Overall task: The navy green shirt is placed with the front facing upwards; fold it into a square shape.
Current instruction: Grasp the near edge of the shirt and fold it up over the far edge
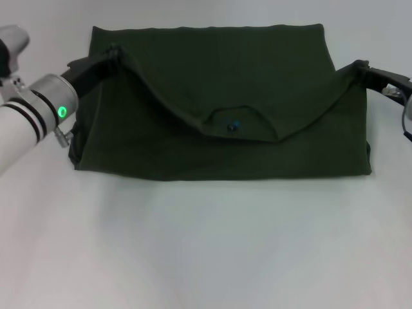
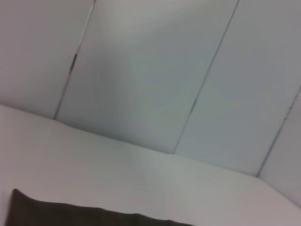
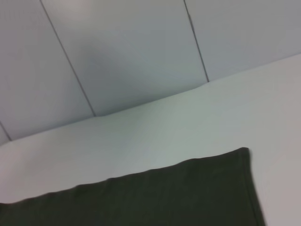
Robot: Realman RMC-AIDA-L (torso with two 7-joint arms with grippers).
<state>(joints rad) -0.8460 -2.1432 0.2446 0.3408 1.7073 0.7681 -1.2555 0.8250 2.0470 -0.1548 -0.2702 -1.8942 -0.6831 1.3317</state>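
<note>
From the head view I have one navy green shirt [image 1: 219, 109] lying across the upper half of the frame on the white bench [image 1: 206, 244]. The left gripper [image 1: 106, 60] sits at the upper left of the frame, its dark fingers [image 1: 90, 67] closed on a bunched fold of the cloth at the shirt's left edge. The right gripper [image 1: 356, 69] comes in from the right edge of the frame and pinches the cloth at the shirt's upper right edge in the same way. Between the two grips a flap of fabric hangs in a shallow curve, dipping lowest near the middle of the frame.

The shirt is dark olive and already folded into a wide rectangle, with its far edge straight along the top of the frame and its near edge straight just below the middle. The round neck opening [image 1: 235, 122] shows at the lowest part of the draped flap, with a small blue label [image 1: 235, 124] inside it. I see no lettering from here.

In the left wrist view only a dark corner of the shirt [image 2: 70, 214] shows at the lower left, on the bench before a panelled wall [image 2: 150, 70]. The right wrist view shows a broader dark corner [image 3: 178, 195] along the bottom of the frame.

I count one shirt, two grippers, one bench.
</note>
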